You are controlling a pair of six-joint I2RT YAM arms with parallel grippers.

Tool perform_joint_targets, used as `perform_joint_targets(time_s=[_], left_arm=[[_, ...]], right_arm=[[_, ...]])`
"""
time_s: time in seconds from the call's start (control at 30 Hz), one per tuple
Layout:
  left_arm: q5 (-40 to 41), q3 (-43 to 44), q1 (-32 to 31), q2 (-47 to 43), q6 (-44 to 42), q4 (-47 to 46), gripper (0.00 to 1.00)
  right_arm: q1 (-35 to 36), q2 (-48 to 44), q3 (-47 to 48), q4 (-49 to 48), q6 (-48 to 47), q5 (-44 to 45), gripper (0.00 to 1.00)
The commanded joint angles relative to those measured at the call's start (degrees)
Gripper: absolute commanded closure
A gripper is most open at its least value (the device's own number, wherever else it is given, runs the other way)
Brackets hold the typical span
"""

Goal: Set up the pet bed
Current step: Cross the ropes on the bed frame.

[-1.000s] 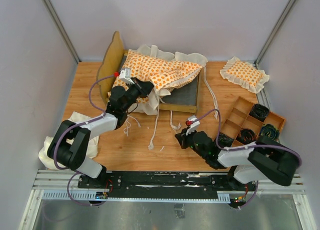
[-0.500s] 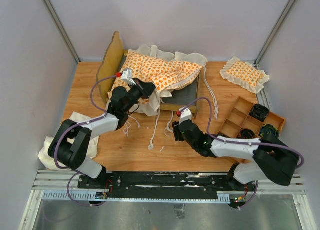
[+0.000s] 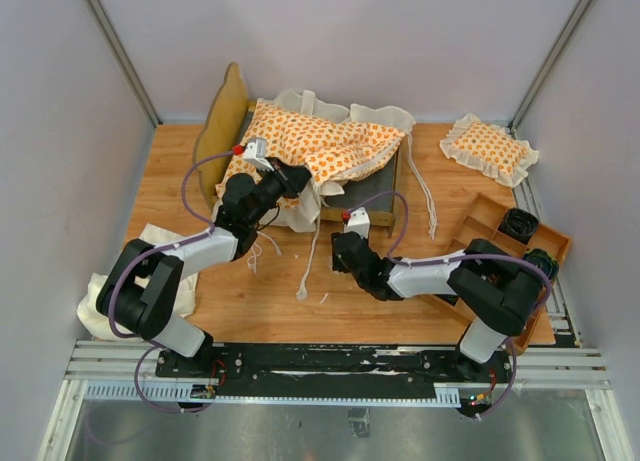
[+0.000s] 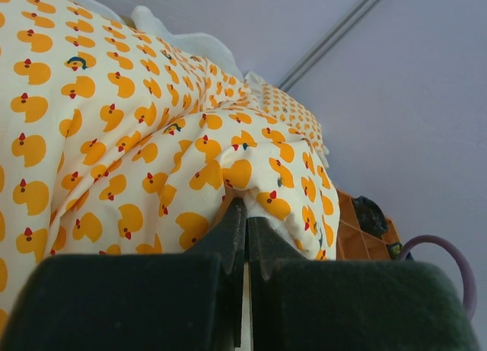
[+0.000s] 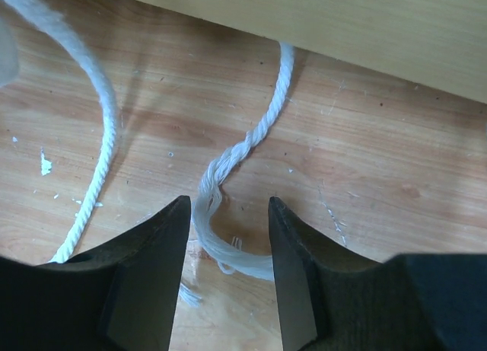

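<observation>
Left claw (image 4: 245, 208): pressed together, pinching a fold of the large cream fabric cushion (image 4: 137, 122) printed with orange ducks, at its 6 o'clock edge.
Right claw (image 5: 228, 214): spread, low over the brown wooden tabletop (image 5: 396, 161), one finger on either side of the frayed end of a white twisted tie string (image 5: 255, 134).
Tie string: lying loose on the tabletop, just at 6 o'clock of the bed's wooden side rail.
Cushion: rumpled over the small light-wood bed frame (image 3: 372, 218), ruffle hanging past the 12 o'clock side, grey fabric base (image 3: 368, 188) bare towards 4 o'clock.
Bed frame: at 12 o'clock on the tabletop, scalloped headboard (image 3: 222, 116) upright at its 9 o'clock end.
Small square orange-patterned ruffled pillow (image 3: 488, 146): at 2 o'clock, well apart from the bed.
Divided wooden tray (image 3: 485, 226): at 4 o'clock, dark coiled items inside.
Plain cream cloth (image 3: 150, 239): at 8 o'clock, beside the left arm.
</observation>
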State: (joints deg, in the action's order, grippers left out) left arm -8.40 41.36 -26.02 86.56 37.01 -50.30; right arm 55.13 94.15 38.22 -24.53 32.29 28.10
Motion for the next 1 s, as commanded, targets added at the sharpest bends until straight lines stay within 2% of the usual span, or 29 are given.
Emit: perform_joint_targets(time_s=[0.0, 0.13, 0.2, 0.27, 0.37, 0.4, 0.6, 0.7, 0.97], left_arm=[[0.98, 0.56, -0.26, -1.23, -1.32, -0.23, 1.00], [0.85, 0.61, -0.26, -1.05, -0.93, -0.23, 1.00], [0.78, 0.53, -0.25, -1.17, -0.66, -0.31, 1.00], [0.79, 0.35, -0.26, -1.54, -0.92, -0.24, 1.00], [1.02, 0.31, -0.26, -1.92, -1.30, -0.30, 1.00], [1.02, 0.34, -0.30, -1.80, -1.09, -0.32, 1.00], [1.48, 1.67, -2.70, -0.10, -0.89, -0.68, 1.00], [1.54, 2.58, -4.50, 1.01, -1.38, -0.59, 1.00], [3.03, 3.73, -6.31, 3.97, -0.87, -0.58, 1.00]], right_arm=[[0.50, 3.16, 2.24, -0.47, 3.38, 1.13, 0.53], [0.50, 5.54, 3.25, 0.49, 2.43, 0.26, 0.54], [0.50, 6.78, 4.74, 5.09, 2.25, 1.20, 0.57], [0.44, 6.84, 5.16, 9.05, 2.31, 3.13, 0.66], [-0.63, 3.83, 1.80, 10.59, 2.66, 6.03, 0.96], [-1.39, 2.45, 0.91, 10.85, 2.39, 6.30, 0.99], [-4.28, -7.94, -5.41, 12.36, -1.24, 9.08, 1.00], [-5.40, -13.47, -7.96, 13.81, -0.60, 8.67, 1.00], [-6.08, -27.41, -12.64, 24.36, 4.30, 14.16, 1.00]])
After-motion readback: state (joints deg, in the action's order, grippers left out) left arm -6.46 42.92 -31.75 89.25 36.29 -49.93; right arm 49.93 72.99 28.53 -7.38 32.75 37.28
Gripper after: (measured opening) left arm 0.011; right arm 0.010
